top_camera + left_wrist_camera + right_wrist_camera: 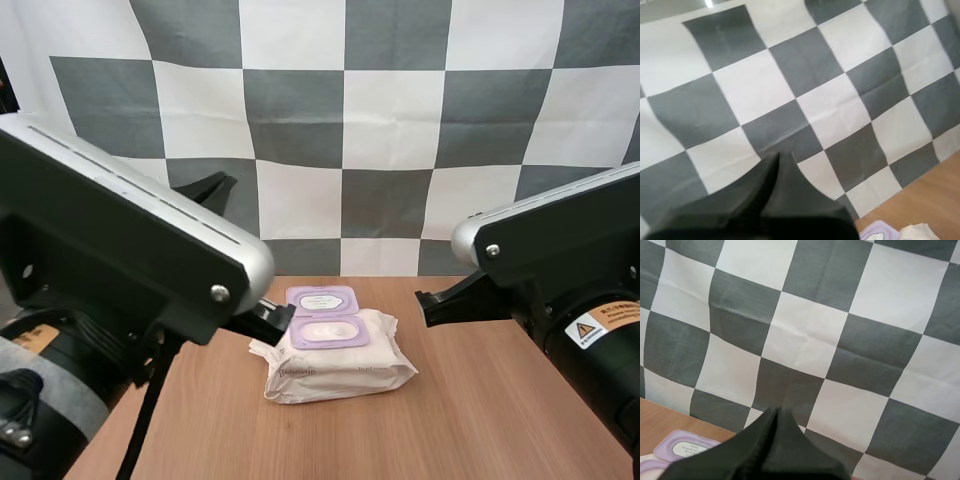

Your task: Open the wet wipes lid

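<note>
Purple lid (322, 300) of the wet wipes pack (340, 370) is flipped open and lies back behind the opening. The pack lies mid wooden table (500, 420), between my arms. I see my left tool (283, 316) raised high above the table, fingers together as one dark wedge, gripping nothing. My right tool (422, 301) is high above the table, to the right of the pack, apart from it, likewise closed and empty.

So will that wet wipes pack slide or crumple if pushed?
The wet wipes pack looks soft and wrinkled, probably denting before sliding. Flat on the table, it seems unlikely to roll. Its open lid might flap.
</note>
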`<state>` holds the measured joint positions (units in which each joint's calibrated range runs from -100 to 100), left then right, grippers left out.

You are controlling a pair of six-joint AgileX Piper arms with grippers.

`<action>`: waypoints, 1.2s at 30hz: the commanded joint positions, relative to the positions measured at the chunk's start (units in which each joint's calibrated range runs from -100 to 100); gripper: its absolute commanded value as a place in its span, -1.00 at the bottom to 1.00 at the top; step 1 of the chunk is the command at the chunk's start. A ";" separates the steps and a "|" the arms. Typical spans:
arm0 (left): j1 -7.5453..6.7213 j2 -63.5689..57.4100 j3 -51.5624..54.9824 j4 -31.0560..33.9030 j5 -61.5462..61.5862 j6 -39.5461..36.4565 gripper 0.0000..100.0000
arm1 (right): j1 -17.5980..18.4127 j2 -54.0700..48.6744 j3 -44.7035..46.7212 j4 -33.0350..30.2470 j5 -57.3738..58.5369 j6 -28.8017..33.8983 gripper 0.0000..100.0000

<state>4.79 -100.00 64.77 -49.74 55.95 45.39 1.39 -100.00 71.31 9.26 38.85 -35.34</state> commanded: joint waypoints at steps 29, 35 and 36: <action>-2.04 0.00 29.01 29.26 -34.61 -35.29 -1.00 | -0.71 0.00 18.30 -1.32 -11.86 13.33 -1.00; -2.04 0.00 35.23 29.26 -40.67 -41.57 -1.00 | -0.91 0.00 26.57 -1.22 -18.85 14.90 -1.00; -2.04 0.00 35.23 29.13 -40.70 -41.57 -1.00 | -0.99 0.00 27.38 -1.22 -18.85 14.90 -1.00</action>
<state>2.78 -99.97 99.59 -20.46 16.66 4.58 0.46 -100.00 96.91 8.07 21.02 -20.46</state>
